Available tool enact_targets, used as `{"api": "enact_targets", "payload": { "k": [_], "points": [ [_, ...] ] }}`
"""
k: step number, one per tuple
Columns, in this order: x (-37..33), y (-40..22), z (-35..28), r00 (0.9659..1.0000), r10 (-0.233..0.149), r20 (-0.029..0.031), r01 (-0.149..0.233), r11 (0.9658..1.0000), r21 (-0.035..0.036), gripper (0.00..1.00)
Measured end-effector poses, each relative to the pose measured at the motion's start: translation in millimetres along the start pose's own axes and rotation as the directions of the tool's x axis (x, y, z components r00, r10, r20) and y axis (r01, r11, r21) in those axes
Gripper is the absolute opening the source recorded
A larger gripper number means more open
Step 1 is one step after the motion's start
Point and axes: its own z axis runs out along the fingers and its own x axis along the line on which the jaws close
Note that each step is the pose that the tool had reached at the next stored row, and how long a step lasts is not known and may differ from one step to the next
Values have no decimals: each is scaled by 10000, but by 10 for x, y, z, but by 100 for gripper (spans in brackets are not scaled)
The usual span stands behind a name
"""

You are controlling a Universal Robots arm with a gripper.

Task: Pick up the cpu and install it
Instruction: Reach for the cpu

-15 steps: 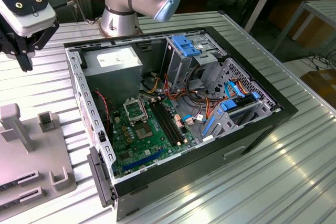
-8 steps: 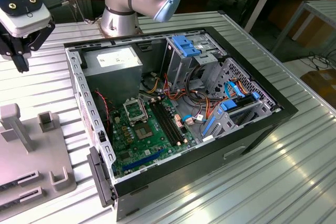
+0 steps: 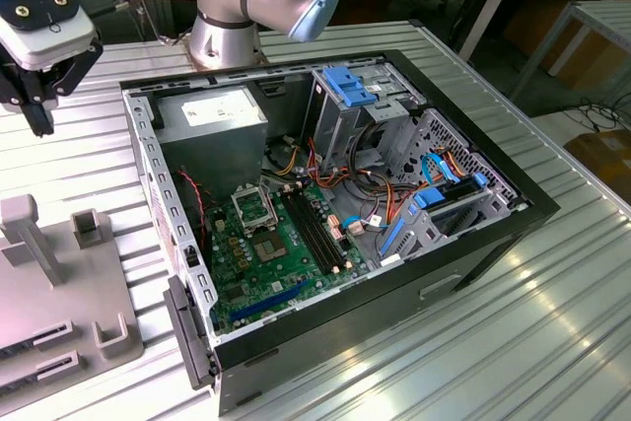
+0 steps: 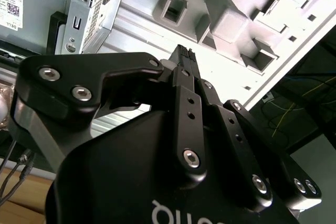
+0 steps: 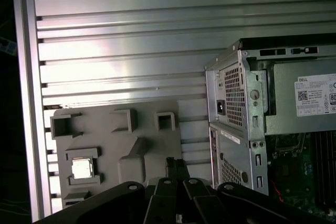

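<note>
The cpu (image 5: 82,168), a small silver-grey square chip, lies flat in a recess of the grey fixture plate (image 5: 137,148) in the first wrist view. My gripper (image 5: 177,165) hangs above the plate, off to one side of the chip and apart from it. Its fingers (image 4: 183,59) are pressed together with nothing between them. In the exterior view the gripper (image 3: 39,117) is high at the exterior view's left, above the table and beyond the fixture plate (image 3: 59,293). The metal socket frame (image 3: 251,206) sits on the green motherboard (image 3: 258,268) inside the open case.
The open black computer case (image 3: 473,244) fills the table's middle, with a power supply (image 3: 212,113), drive cage (image 3: 350,96) and cables inside. Raised grey blocks (image 3: 87,229) stand on the fixture plate. The ribbed metal table (image 3: 552,332) runs around both.
</note>
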Motion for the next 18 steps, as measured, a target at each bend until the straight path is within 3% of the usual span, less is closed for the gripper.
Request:
{"api": "enact_targets", "payload": {
  "k": [7, 18],
  "points": [
    [49, -32, -2, 10000, 1, 0, -1, 10000, 0, 11],
    [289, -120, -3, 10000, 1, -8, -1, 10000, 0, 11]
  ]
}}
